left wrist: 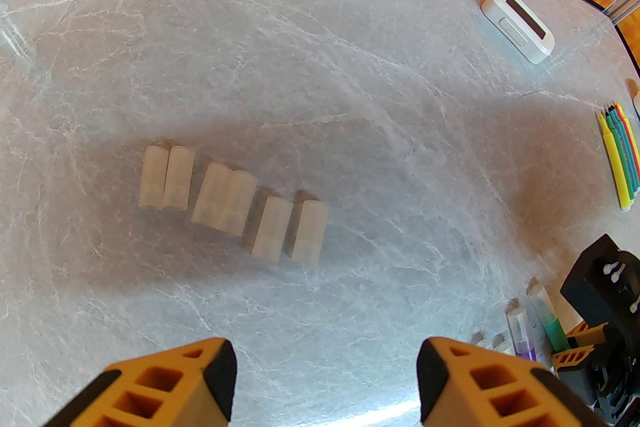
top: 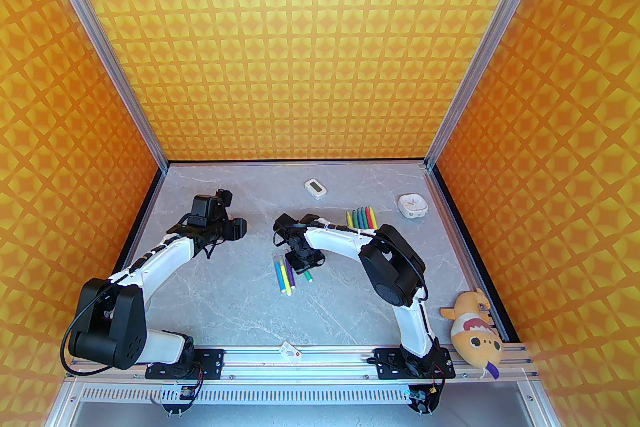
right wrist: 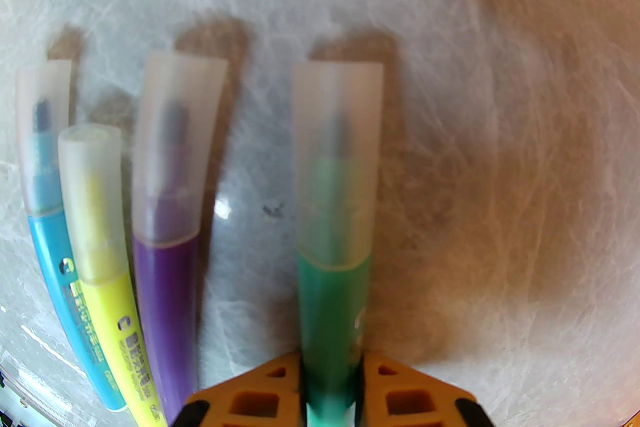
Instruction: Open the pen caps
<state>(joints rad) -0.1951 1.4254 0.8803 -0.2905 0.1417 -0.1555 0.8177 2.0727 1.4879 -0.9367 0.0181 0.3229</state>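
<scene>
Holding left gripper (left wrist: 325, 365) spread, empty; right gripper (right wrist: 332, 367) clenched on green pen (right wrist: 334, 300) barrel. Just left of right fingers: purple, yellow, blue pens (right wrist: 167, 295), capped. On green pen, cap (right wrist: 336, 154) in place, ahead of fingertips. Ahead of left gripper, six loose caps (left wrist: 235, 202) in row.

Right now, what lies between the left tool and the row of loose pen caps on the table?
In the left wrist view the stretch is bare: grey marbled table runs from the open left tool to the six loose pen caps.
</scene>
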